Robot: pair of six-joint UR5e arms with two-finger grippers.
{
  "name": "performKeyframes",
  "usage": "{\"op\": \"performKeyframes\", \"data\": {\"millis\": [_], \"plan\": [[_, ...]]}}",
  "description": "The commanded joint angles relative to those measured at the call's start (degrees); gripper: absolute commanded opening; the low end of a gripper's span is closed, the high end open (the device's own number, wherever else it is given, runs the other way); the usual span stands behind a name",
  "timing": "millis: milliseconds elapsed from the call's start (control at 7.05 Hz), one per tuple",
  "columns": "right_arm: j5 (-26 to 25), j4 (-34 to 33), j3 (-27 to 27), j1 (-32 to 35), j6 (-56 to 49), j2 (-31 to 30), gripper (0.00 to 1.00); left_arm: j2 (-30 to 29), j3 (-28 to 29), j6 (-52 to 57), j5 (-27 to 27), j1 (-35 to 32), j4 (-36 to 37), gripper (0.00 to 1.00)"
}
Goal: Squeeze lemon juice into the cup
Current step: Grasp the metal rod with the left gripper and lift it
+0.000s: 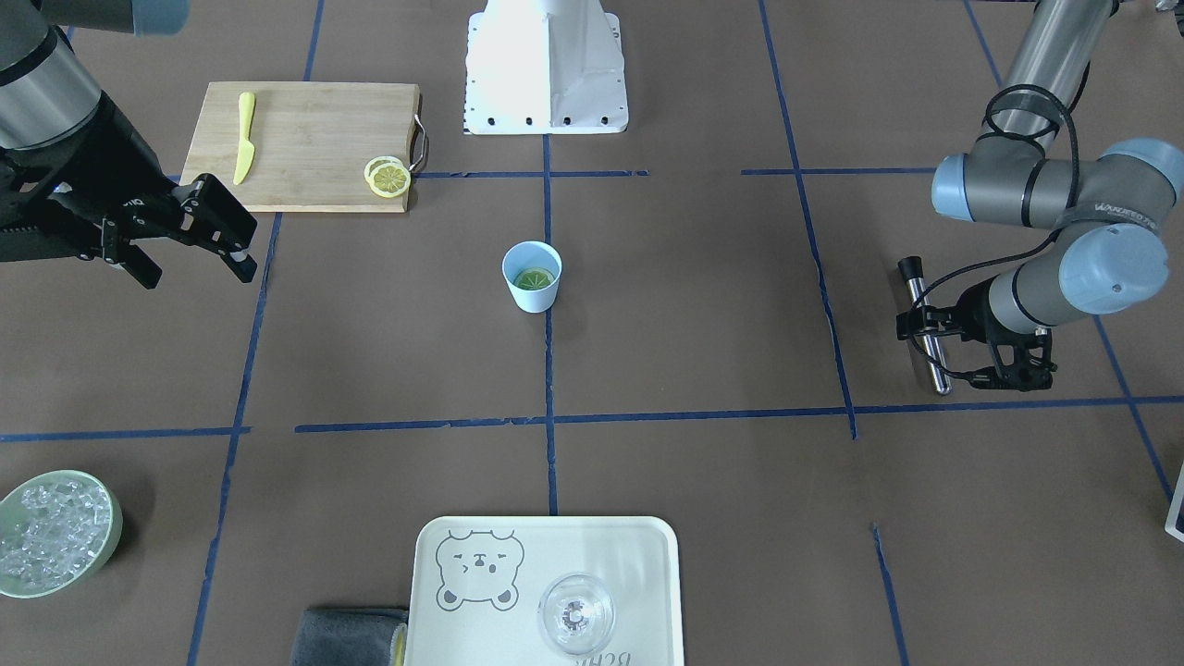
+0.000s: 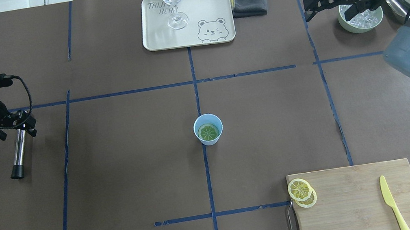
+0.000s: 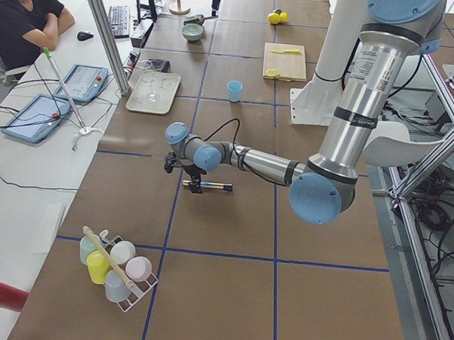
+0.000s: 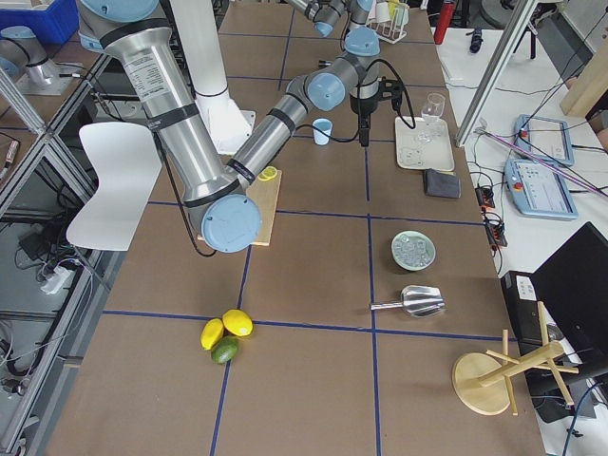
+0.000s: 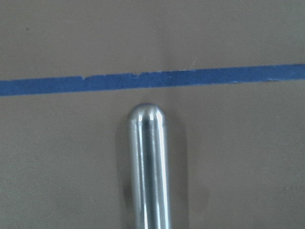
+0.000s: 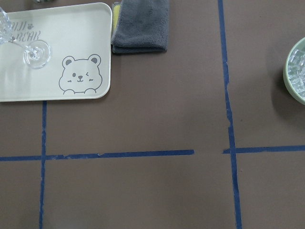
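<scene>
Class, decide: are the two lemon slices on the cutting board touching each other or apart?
Touching. The overhead exterior view shows the top lemon slice lying partly over the bottom lemon slice near the cutting board's handle edge.

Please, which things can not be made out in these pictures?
Juice in the cup: overhead view, the lime slice covers the bottom.
Bowl of ice: right wrist view, cut off by the edge.

We can tell that the left gripper (image 2: 19,126) does not clamp the rod (image 2: 18,154); its fingers are open. In the front view the cup (image 1: 534,296) hides part of the lime (image 1: 535,277), and the edges cut off the tray (image 1: 647,573) and the bowl (image 1: 109,555).
</scene>
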Motion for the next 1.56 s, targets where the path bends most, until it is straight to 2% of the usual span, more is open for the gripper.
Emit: {"op": "performKeyframes", "data": {"millis": [0, 142, 284, 425, 709, 851, 993, 1276, 1418], "plan": [[0.0, 0.0, 0.0, 0.1, 0.0, 0.0, 1.00, -0.7, 1.0, 0.0, -0.1, -0.1, -0.2, 1.00], [0.0, 0.0, 0.0, 0.1, -0.1, 0.0, 1.00, -0.7, 1.0, -0.1, -0.1, -0.1, -0.2, 0.92], [0.0, 0.0, 0.0, 0.0, 0.0, 0.0, 1.00, -0.8, 1.1, -0.2, -0.1, -0.1, -0.1, 0.79], [0.1, 0.0, 0.0, 0.1, 0.0, 0.0, 1.00, -0.8, 1.1, -0.3, 0.0, -0.1, 0.0, 0.62], [0.1, -0.1, 0.0, 0.2, 0.0, 0.1, 1.00, -0.8, 1.0, -0.3, 0.0, -0.1, -0.1, 0.16], [0.1, -0.1, 0.0, 0.3, 0.0, 0.1, 1.00, -0.8, 0.9, -0.3, 0.2, -0.1, -0.1, 0.00], [0.1, -0.1, 0.0, 0.4, 0.0, 0.1, 1.00, -0.8, 0.5, -0.3, 2.9, -0.2, 0.0, 0.00], [0.1, -0.5, 0.8, 0.9, 0.0, -0.1, 1.00, -0.1, -8.8, -0.3, 8.1, -1.7, 0.4, 0.00], [0.1, -0.6, 0.7, 1.1, 0.0, -0.3, 1.00, 0.0, -11.6, -0.3, 9.2, -1.7, 0.4, 0.00]]}}
